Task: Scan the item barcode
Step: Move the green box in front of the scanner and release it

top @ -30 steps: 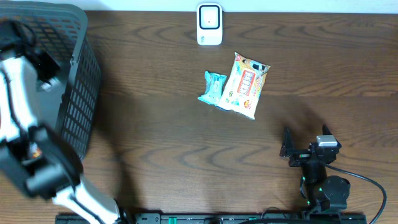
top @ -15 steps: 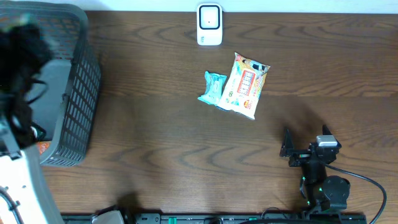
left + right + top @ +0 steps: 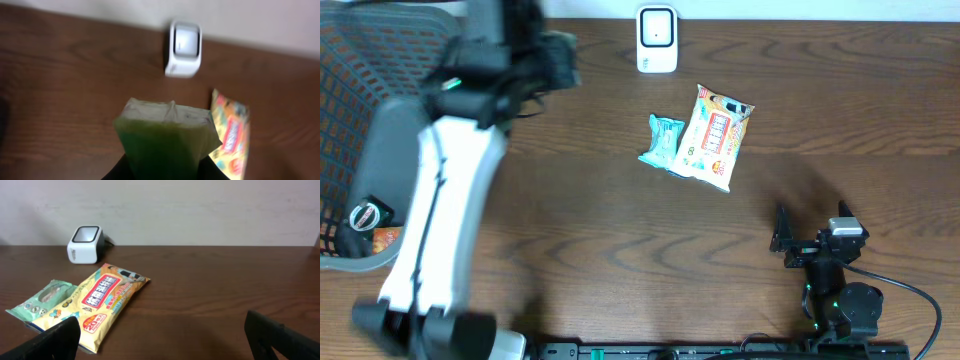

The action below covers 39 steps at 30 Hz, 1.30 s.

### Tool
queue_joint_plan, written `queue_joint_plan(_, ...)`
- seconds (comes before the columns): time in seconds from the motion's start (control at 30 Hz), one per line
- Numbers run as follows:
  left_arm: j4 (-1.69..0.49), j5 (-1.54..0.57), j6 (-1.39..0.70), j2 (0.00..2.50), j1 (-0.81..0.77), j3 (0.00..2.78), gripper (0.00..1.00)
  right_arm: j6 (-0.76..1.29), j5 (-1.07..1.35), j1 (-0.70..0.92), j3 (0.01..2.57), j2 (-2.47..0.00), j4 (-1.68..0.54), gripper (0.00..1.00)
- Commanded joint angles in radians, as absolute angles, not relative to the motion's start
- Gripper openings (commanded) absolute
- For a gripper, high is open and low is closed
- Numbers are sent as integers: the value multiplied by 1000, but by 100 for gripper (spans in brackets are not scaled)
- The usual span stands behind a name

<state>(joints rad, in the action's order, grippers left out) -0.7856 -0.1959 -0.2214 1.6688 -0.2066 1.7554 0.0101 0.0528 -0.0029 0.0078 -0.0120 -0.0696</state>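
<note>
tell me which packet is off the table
The green packet, held by the left fingers; the teal packet and yellow packet lie on the table.

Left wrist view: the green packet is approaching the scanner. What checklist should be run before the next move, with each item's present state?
1. Green packet secure in the left gripper: ok, the jaws are shut on its lower part.
2. Scanner window unobstructed: ok, nothing covers it.
3. Barcode turned toward the scanner: cannot tell, the view is blurred and no barcode shows.
4. Path to the scanner free: ok, the yellow packet and teal packet lie off to the side.
5. Right gripper out of the way: ok, open, empty and far from the scanner.
</note>
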Motion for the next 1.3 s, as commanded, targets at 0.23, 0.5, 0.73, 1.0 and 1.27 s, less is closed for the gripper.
queue_joint_plan(0.23,-749,-7,-128,2016,-322,1745,15,2,52,-7,6,-7,-72,99)
queue_joint_plan(0.5,-747,-30,-240,2190,-381,1744,16,2,52,-7,6,-7,-72,99)
queue_joint_plan(0.73,-724,-70,-249,2209,-458,1744,49,2,52,-7,6,-7,-72,99)
queue_joint_plan(1.0,-732,-36,-249,2191,-473,1762,70,2,52,-7,6,-7,-72,99)
queue_joint_plan(1.27,-759,-23,-244,1944,-356,1837,72,2,52,-7,6,-7,-72,99)
